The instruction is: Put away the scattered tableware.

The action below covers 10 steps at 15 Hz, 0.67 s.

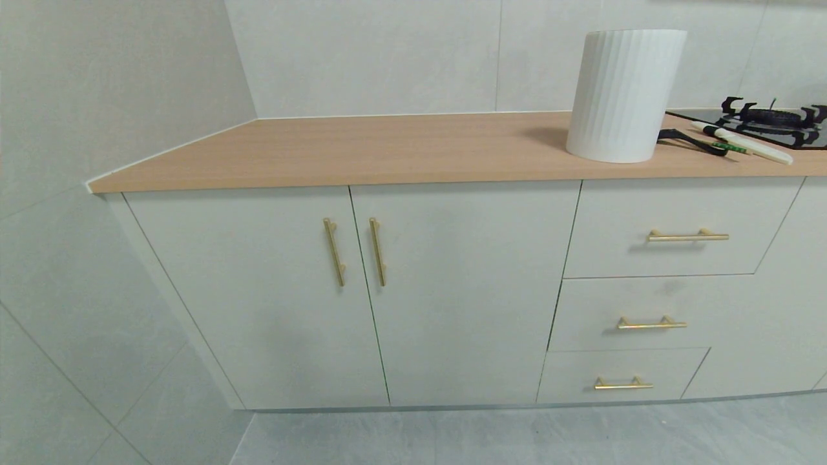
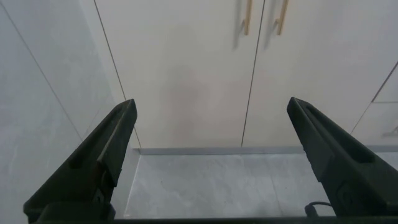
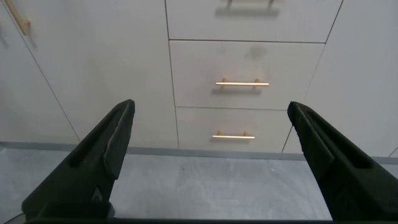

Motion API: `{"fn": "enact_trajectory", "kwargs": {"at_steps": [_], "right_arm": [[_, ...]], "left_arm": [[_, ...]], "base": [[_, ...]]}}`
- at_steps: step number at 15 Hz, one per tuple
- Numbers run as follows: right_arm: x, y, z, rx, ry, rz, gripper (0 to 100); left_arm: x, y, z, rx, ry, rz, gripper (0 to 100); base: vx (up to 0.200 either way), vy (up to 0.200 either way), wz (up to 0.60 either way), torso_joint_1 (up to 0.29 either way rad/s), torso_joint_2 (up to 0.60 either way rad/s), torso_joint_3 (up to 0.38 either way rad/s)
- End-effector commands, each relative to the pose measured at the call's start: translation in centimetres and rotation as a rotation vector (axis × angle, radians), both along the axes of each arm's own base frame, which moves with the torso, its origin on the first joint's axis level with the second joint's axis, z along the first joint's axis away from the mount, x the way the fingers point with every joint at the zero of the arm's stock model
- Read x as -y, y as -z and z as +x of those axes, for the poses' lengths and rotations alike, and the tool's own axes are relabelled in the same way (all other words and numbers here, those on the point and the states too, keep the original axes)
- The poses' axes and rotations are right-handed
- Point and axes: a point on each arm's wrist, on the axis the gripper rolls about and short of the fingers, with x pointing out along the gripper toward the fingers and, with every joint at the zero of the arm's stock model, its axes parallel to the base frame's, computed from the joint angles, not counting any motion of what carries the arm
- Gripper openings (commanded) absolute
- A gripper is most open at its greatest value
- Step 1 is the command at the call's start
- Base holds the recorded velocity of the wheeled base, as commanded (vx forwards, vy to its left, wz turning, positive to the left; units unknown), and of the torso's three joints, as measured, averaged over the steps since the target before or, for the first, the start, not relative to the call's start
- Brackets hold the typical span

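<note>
On the wooden countertop [image 1: 387, 148], at its right end, lie a black-handled utensil [image 1: 691, 140] and a white-and-green knife-like utensil [image 1: 749, 144], just right of a tall white ribbed container [image 1: 623, 95]. My left gripper [image 2: 211, 124] stands open and low, facing the double cabinet doors [image 2: 186, 68] with nothing between its fingers. My right gripper [image 3: 211, 127] is also open and empty, held low in front of the drawers [image 3: 245, 71].
A black gas hob [image 1: 772, 119] sits at the counter's far right. Below the counter are two cabinet doors with gold handles [image 1: 355, 252] and three drawers [image 1: 678, 236]. Tiled wall closes the left side; grey floor [image 1: 517, 439] lies in front.
</note>
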Motion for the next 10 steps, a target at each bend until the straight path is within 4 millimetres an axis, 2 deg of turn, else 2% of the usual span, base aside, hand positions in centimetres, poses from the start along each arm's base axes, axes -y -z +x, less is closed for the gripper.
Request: {"fn": "enact_trajectory", "kwargs": {"at_steps": [1, 10], "right_arm": [[0.0, 0.01, 0.02, -0.004, -0.001, 0.001, 100], [-0.01, 0.01, 0.02, -0.004, -0.004, -0.001, 100]], "left_arm": [[0.0, 0.0, 0.0, 0.0, -0.001, 0.003, 100], [-0.01, 0.0, 0.01, -0.002, -0.002, -0.005, 100]], "base": [[0.0, 0.0, 0.0, 0.0, 0.0, 0.0], [0.0, 0.0, 0.0, 0.0, 0.0, 0.0]]}}
